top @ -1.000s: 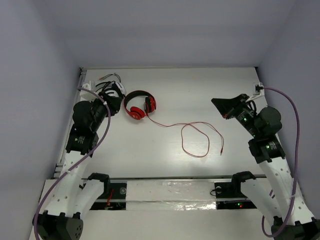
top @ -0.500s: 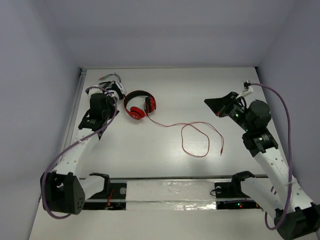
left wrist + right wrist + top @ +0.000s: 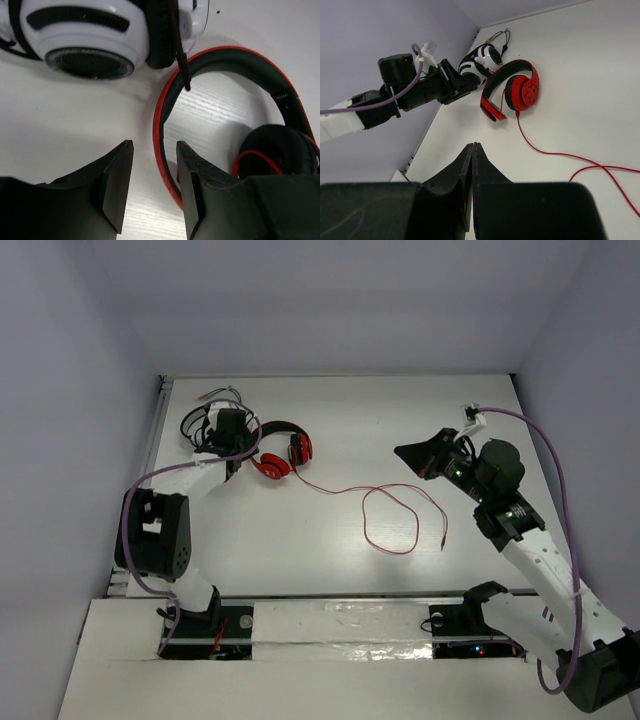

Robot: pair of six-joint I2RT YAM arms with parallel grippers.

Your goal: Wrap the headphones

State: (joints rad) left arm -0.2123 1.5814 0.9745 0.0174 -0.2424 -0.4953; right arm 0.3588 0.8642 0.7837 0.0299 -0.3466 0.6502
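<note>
Left wrist view: my left claw (image 3: 154, 150) stands apart, empty, just beside the red over-ear headphones (image 3: 225, 57) on the white table (image 3: 420, 420)
Risk: black-and-white headphones (image 3: 90, 30) sit close; I might pinch those instead
Thin red cable (image 3: 400, 520): sprawled loose, could snag
Right claw (image 3: 472, 150): fingers together, empty

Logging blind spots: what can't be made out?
Top view: fingers of the left gripper, hidden under its wrist.
Left wrist view: red over-ear headphones, cut by right edge; black-and-white headphones, cut by top edge.
Right wrist view: far end of the thin red cable, past right edge.
</note>
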